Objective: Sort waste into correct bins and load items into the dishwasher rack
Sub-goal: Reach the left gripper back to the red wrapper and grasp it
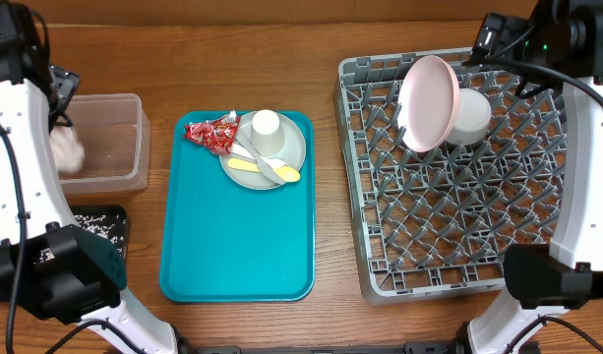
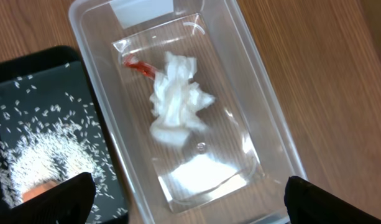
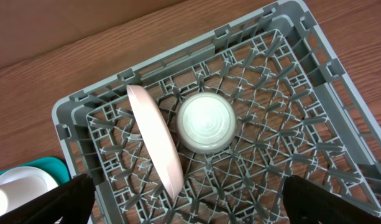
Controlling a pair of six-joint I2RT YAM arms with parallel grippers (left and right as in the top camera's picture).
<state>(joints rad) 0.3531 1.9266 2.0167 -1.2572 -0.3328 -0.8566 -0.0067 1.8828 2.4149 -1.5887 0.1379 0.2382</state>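
See crumpled white tissue falling into the clear tub, about mid-tub, with a red wrapper scrap just beside it at 11 o'clock in the left wrist view. Read left gripper as spread wide above the tub, holding nothing. Dark fingers at the frame's 7 and 5 o'clock corners. Find the black tray alongside the tub at 9 o'clock there, with loose white rice scattered inside.

From overhead, place the tub at the table's far 9 o'clock edge, with the black tray at its 6 o'clock. Mid-table, see the teal tray. At its 12 o'clock end, a grey-green plate carrying white cup, yellow spoon and pale fork. Red candy wrappers against the plate rim at 9 o'clock.

At the table's 3 o'clock, find the dishwasher rack. In its 12 o'clock rows: pale pink plate tilted on edge, small white bowl bottom-up, touching the plate at its 3 o'clock. Read right gripper as wide too, empty above the rack.
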